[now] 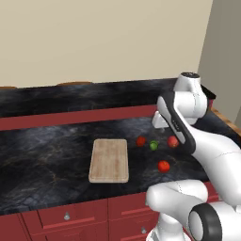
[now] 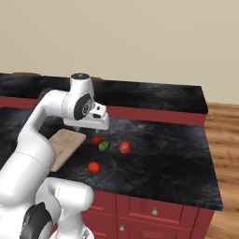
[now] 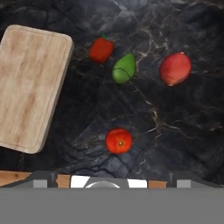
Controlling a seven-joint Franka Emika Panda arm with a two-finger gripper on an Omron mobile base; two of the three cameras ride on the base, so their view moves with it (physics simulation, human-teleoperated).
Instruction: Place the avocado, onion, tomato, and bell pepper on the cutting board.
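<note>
The hand view gives the cleanest layout: the pale light-wood rectangular cutting board [image 3: 30,87] with rounded corners lies flat on the dark marbled stone desk [image 3: 175,131], and nothing sits on it. All four pieces of produce are off the board on the desk. Closest to the board is the small deep red, blocky bell pepper [image 3: 101,50], just past the board's corner. The bright green roundish avocado [image 3: 124,69] sits right beside the pepper on the side away from the board, very near it or maybe touching, hard to say. The larger pinkish-red round onion [image 3: 175,68] is farther from the board again, clearly apart from the avocado. The smooth bright orange-red tomato [image 3: 118,140] sits alone, off the board's long edge and well apart from the other three.

The two base views add what the hand view misses: red drawer fronts under the desk and the white arm hanging over the produce. In the left base view the arm blocks part of the onion [image 1: 173,141]. In the right base view the arm covers part of the board [image 2: 65,144], and the fingers of the claw [image 2: 91,127] show faintly below the hand, set wide apart. Its fingertips aren't really readable in the hand view, but going by the right base view it's open; nothing is in it.
</note>
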